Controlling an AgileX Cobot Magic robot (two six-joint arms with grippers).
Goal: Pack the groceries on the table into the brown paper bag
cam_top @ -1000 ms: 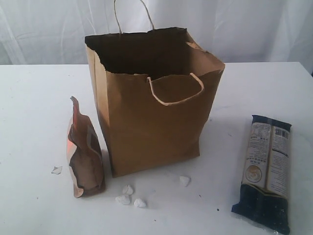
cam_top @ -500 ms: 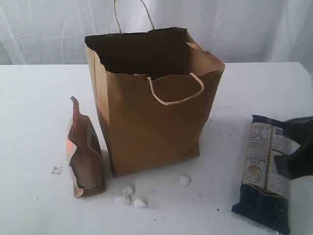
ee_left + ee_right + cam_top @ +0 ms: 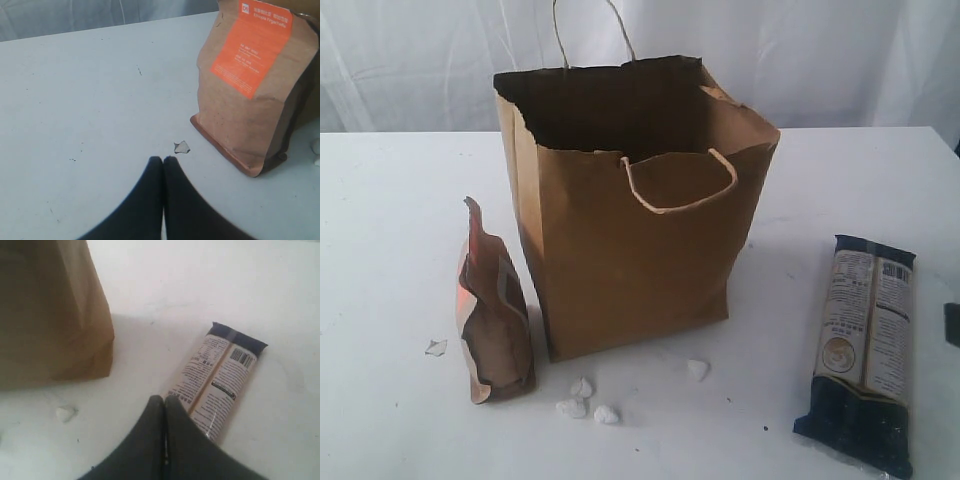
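The brown paper bag (image 3: 630, 200) stands open in the middle of the white table (image 3: 390, 200). A brown pouch with an orange top (image 3: 492, 310) stands just left of the bag; the left wrist view shows the pouch (image 3: 252, 85) with its orange label. The long dark noodle packet (image 3: 865, 345) lies flat to the right, and the packet (image 3: 220, 385) also fills part of the right wrist view. My left gripper (image 3: 163, 160) is shut and empty above the table, short of the pouch. My right gripper (image 3: 164, 399) is shut and empty above the packet's near end.
Small white crumbs (image 3: 585, 400) lie in front of the bag, one more crumb (image 3: 697, 369) to their right. A torn scrap (image 3: 182, 147) lies near the left fingertips. A dark sliver of the right arm (image 3: 952, 325) shows at the exterior view's right edge.
The right arm, which reached over the noodle packet half a second ago, has drawn back to the right edge. The bag, the pouch and the packet have not moved.
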